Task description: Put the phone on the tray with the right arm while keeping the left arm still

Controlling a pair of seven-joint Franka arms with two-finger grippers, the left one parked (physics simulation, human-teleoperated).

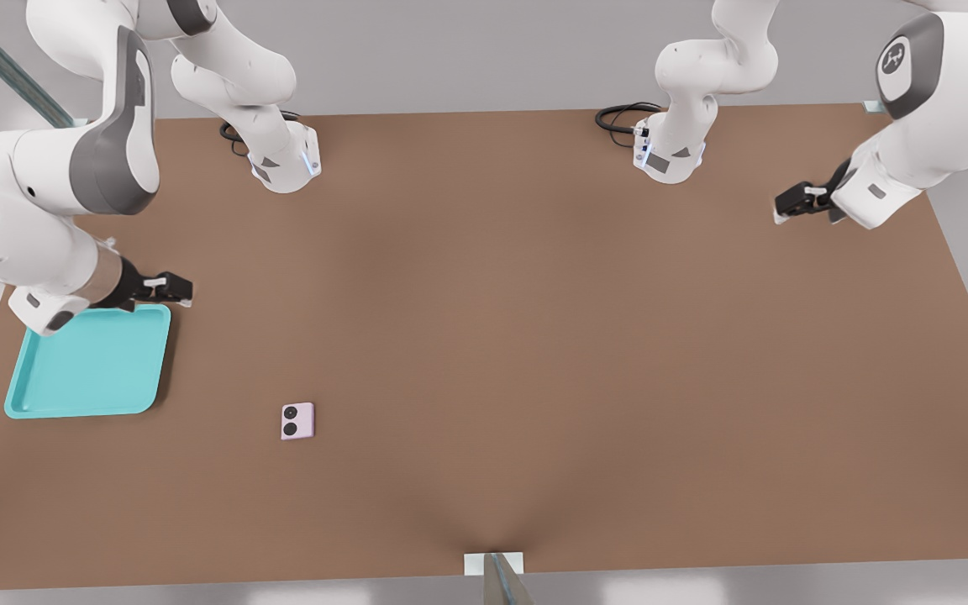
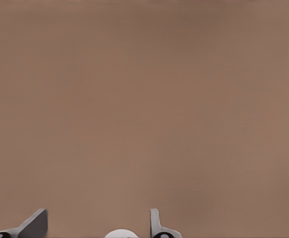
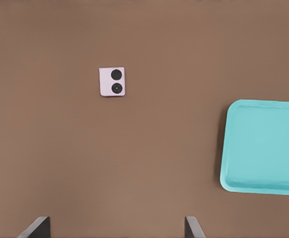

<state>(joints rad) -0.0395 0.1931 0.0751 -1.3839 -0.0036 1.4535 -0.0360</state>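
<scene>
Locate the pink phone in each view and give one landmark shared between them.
Front view: phone lies on the table, to the front view's right of the tray.
Right wrist view: phone in view, apart from the tray.
Left wrist view: not in it.
Shared landmark: the tray. The pincer, open, hovers at its corner.

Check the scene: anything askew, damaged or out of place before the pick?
Nothing stands out. The phone lies flat on the table, lenses up, apart from the tray, which sits flat and holds nothing. The gripper is open, over the tray's far corner.
</scene>
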